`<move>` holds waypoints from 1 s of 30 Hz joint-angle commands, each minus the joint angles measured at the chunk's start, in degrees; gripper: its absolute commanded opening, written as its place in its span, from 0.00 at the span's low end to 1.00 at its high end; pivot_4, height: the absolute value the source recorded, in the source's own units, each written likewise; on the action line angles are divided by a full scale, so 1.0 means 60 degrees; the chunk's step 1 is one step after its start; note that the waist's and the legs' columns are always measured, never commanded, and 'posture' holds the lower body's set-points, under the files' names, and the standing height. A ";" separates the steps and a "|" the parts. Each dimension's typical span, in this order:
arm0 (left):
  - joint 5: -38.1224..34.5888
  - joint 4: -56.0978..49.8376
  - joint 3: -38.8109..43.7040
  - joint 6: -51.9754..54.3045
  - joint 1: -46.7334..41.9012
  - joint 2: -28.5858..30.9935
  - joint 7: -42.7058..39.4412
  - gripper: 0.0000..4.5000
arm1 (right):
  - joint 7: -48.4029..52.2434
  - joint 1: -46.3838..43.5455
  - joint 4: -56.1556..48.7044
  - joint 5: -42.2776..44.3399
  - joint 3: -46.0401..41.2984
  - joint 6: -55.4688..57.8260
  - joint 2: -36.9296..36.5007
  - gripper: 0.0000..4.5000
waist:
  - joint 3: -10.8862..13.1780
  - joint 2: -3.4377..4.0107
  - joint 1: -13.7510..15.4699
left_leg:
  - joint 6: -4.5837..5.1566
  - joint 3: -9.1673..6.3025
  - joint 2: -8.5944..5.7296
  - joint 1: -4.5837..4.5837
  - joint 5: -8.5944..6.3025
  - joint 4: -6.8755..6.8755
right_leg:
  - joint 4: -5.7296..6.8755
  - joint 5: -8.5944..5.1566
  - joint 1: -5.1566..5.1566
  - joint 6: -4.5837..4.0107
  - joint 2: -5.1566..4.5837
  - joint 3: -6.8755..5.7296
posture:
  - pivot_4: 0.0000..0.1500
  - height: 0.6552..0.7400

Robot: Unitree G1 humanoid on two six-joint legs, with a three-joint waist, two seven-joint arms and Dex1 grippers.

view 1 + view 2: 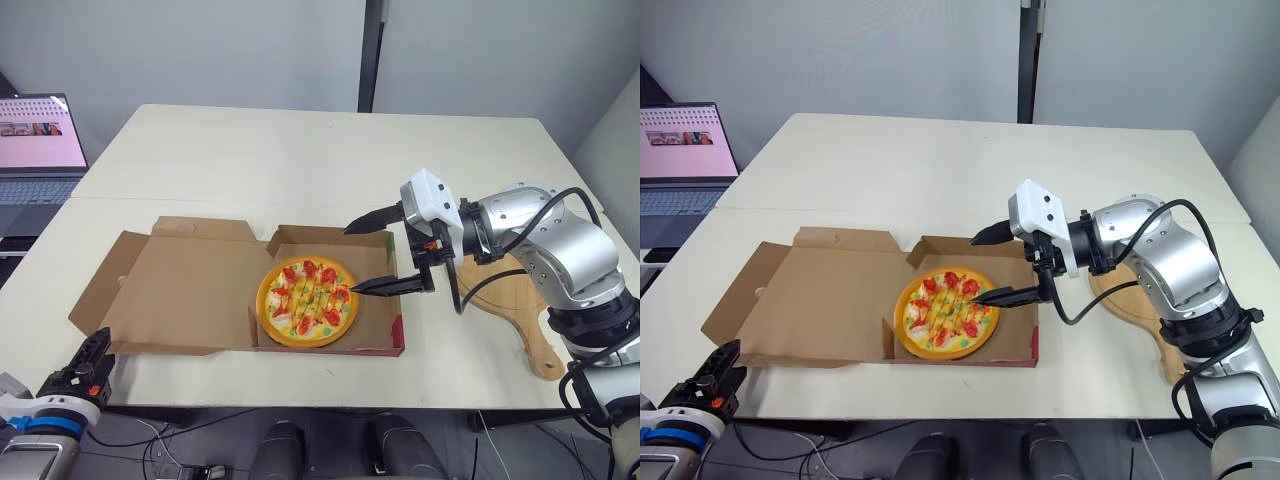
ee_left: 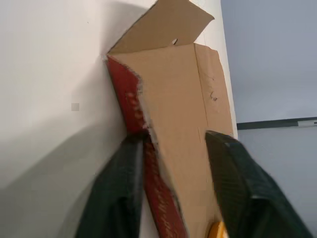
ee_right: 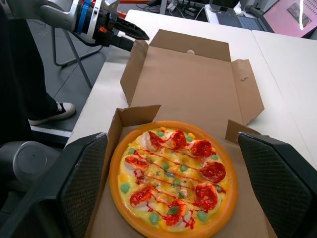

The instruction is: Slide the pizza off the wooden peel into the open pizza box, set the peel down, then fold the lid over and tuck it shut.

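Hovering over the open pizza box (image 1: 300, 240), my right fingers (image 1: 385, 287) are spread wide and hold nothing, the nearer tip above the right edge of the pizza (image 1: 307, 301). The pizza lies in the box's tray, and the lid (image 1: 190, 295) lies flat open on my left. The wooden peel (image 1: 510, 300) rests on the surface (image 1: 300, 150) to my right, beside the box and partly under my arm.

My left fingers (image 1: 95, 355) sit at the near left corner of the surface. They are parted, with the lid's red-printed edge between them; I cannot tell whether they touch it.

The surface is pale cream, two tops butted along a seam (image 1: 250, 200). An open laptop (image 1: 40, 140) stands just beyond its far left edge. Behind is a grey wall (image 1: 200, 50) with a dark upright strip (image 1: 373, 55). A person's dark trouser leg and shoe (image 3: 54, 111) stand on the grey floor (image 3: 74, 99).
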 commanded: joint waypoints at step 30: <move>0.0873 0.0697 0.0559 0.1034 -0.0720 0.2902 -0.1668 0.00 | -0.3570 -0.1949 0.9194 -0.5828 0.1208 -0.6129 0.1440 0.15 | 0.0015 0.0022 -0.0040 | -0.0001 0.0034 -0.0007 -0.0037 0.0000 -0.0035 | -0.0087 0.0037 -0.0027 -0.0013 0.0041 0.0007 | 1.00 1.00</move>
